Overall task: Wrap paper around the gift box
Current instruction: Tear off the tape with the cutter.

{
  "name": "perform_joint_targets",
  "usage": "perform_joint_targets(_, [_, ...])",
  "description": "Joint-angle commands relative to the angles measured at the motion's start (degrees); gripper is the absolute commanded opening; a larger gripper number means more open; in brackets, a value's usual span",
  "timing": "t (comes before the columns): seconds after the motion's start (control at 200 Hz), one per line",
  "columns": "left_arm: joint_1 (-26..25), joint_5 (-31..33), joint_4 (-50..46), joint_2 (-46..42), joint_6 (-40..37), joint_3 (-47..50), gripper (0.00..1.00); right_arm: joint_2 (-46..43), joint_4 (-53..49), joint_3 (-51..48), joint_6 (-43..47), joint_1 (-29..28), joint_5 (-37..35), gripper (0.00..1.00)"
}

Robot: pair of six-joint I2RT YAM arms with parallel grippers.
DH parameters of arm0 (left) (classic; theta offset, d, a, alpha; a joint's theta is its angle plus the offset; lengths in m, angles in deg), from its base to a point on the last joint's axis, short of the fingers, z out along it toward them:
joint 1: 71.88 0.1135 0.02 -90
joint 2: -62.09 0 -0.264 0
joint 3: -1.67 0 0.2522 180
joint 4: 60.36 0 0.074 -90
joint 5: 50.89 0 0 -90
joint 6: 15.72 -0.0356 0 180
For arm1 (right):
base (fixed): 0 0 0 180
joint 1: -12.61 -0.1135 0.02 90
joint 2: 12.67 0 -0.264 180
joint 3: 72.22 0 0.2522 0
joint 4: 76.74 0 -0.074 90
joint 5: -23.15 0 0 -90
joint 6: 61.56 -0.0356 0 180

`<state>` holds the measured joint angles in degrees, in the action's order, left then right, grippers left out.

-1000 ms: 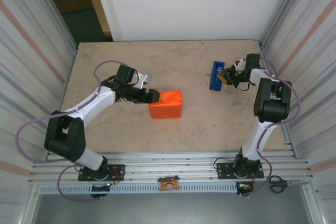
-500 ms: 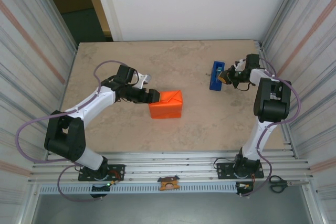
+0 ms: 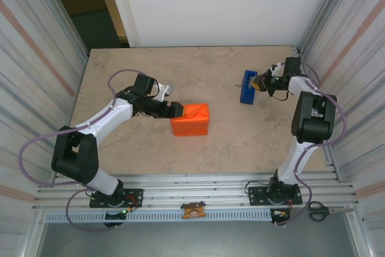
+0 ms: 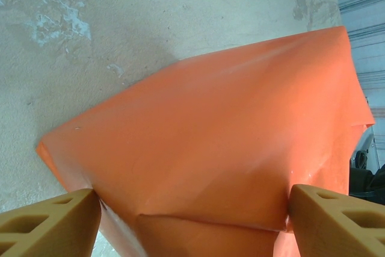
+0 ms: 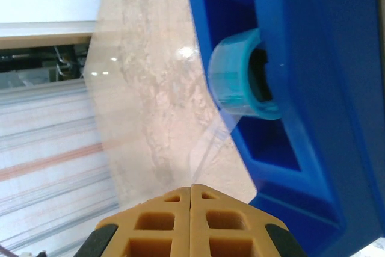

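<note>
The paper [image 3: 190, 119], one orange sheet, is folded into a closed parcel near the middle of the counter [image 3: 150, 70]. The gift box is wholly covered by the sheet, so its position is known only from the parcel's outline. In the left wrist view the parcel's near end is cut off by the lower edge, and one diagonal crease and one folded flap can be seen.

The left claw [image 3: 174, 110] meets the parcel's upper left corner. It is spread wide, with one fingertip [image 4: 51, 221] at each side of the folded end.

Well apart, at the counter's far right, lies one blue tape dispenser [image 3: 247, 86] holding one clear tape roll [image 5: 231, 79]. Its body is cut off in the right wrist view. The right claw [image 5: 191, 206], just beside the dispenser, is pressed together on a faint clear tape strip [image 5: 204, 148] that runs from the roll.

One pair of scissors [image 3: 319, 210] rests on the front rail, near the right arm's base.
</note>
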<state>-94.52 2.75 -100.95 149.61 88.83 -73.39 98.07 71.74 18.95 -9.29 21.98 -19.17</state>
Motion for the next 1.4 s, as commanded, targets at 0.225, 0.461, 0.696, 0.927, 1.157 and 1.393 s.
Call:
perform_joint_targets(0.225, [-2.0,1.8,-3.0,2.3,-2.4,0.6,0.81,-10.5,0.1,-11.1,-3.1,-0.9,3.4,0.00])
perform_joint_targets(0.461, [-2.0,1.7,-3.0,1.9,-2.4,0.8,0.81,-16.8,-0.6,-19.4,-3.0,-1.0,2.2,0.00])
perform_joint_targets(0.696, [-2.1,1.7,-2.9,2.4,-2.4,1.0,0.80,-19.5,-0.2,-24.7,-3.1,-1.2,1.2,0.00])
perform_joint_targets(0.927, [-2.2,1.6,-2.6,2.6,-2.2,1.2,0.80,-19.2,2.4,-28.0,-4.1,-1.5,1.2,0.00])
perform_joint_targets(1.157, [-2.2,1.6,-2.7,2.6,-2.3,0.9,0.80,-15.5,5.7,-28.4,-2.7,-1.8,-2.0,0.00])
perform_joint_targets(1.393, [-2.2,1.5,-2.7,3.1,-2.5,1.0,0.80,-5.8,2.9,-23.6,2.2,-1.8,-10.7,0.00])
